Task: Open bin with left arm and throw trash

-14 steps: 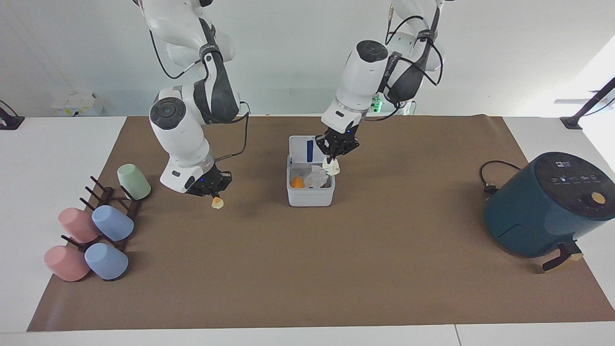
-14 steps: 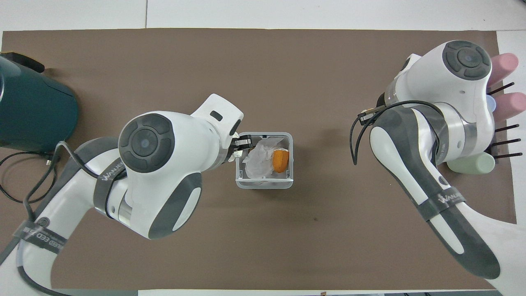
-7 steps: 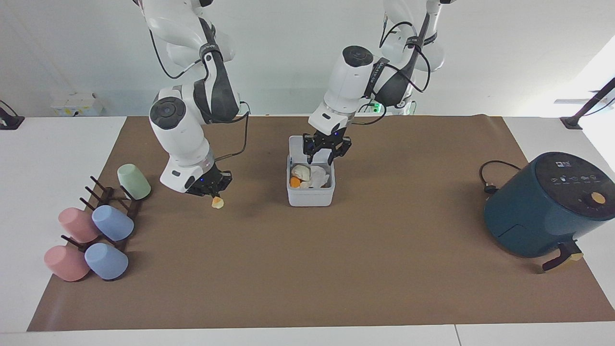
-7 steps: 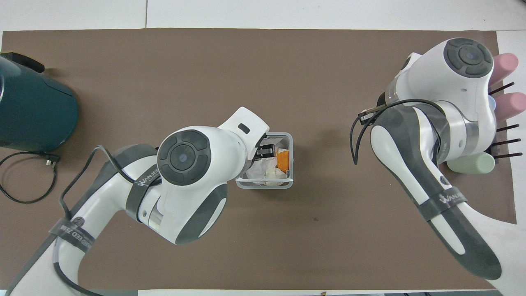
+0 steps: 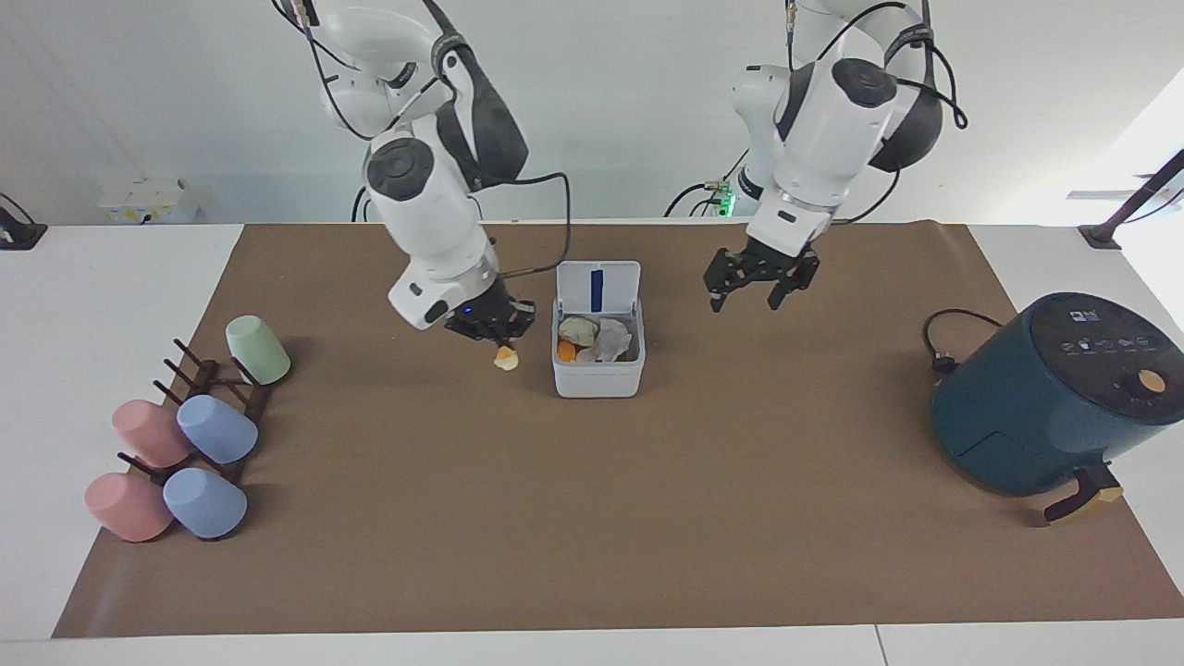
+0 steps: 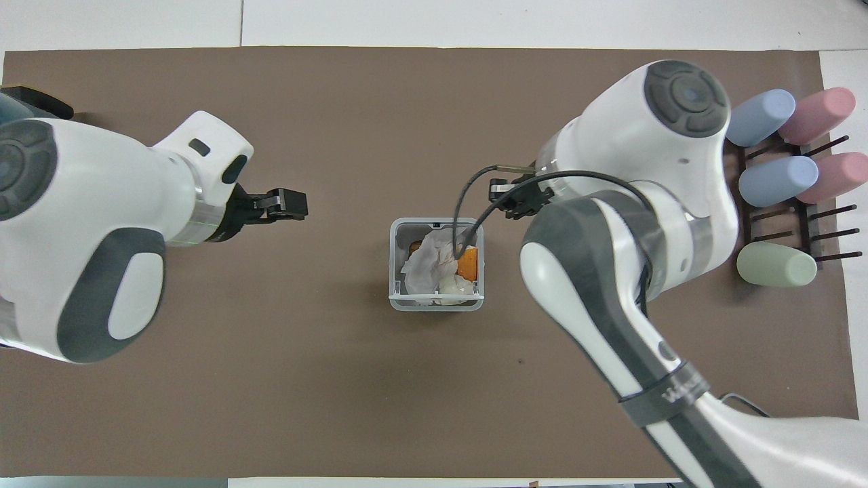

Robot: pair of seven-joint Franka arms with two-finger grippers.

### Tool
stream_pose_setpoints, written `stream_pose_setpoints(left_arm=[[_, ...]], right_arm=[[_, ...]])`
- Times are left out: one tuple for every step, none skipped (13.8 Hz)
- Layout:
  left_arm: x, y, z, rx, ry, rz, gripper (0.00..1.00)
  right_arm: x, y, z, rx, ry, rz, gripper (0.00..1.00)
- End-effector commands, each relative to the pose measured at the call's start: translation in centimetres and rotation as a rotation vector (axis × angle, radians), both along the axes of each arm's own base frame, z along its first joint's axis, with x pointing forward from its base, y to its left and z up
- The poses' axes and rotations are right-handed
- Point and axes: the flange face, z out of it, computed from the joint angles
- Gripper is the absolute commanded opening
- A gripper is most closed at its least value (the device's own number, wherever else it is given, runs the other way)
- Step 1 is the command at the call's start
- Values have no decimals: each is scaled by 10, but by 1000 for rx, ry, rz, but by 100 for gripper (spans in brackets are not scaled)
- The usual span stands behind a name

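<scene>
Mostly, your job looks done: the small pale grey-white square bin (image 5: 598,356) stands in the middle of the brown-covered counter (image 5: 592,518) with its flat white lid (image 5: 598,287) propped upright, and it already holds a crumpled white paper wad (image 5: 612,339), an orange wedge (image 5: 566,351) and a pale lump (image 5: 580,329). One yellow-orange-white scrap (image 5: 506,359) is left, pinched in your right end effector (image 5: 495,335) just beside the bin, toward the right arm's end. Your left end effector (image 5: 755,285) hangs over bare counter toward the left arm's end, fingers spread and empty. Only the facing view shows you that held scrap; from overhead the right arm hides it, though there you look straight down into the bin.
</scene>
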Motion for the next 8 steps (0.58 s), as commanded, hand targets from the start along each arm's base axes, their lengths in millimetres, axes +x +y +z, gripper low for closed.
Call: stream_pose_setpoints(left_arm=[[7,53,3,63,19,-42,100],[10,70,7,86,29,-63,100],[14,91,12,93,32,-73,100],[18,113,17,96,34,-82,100],[20,134,27,98,40,-99,100],[21,155,37,102,40,-122,100],[22,168,47,103,37,-128,100],[23,175,60,105,39,-121,100]], right_arm=[[-19,58,-9,52,-3,-200,9],[-28,67,-17,62,-20,-218,12],[-37,71,-25,61,-26,-215,16],[-43,72,-30,60,-29,-216,26],[-52,79,-36,54,-22,-201,58],[-55,80,-34,52,-20,-200,90],[-56,80,-34,49,-15,-197,100],[-53,78,-31,41,-24,-180,100]])
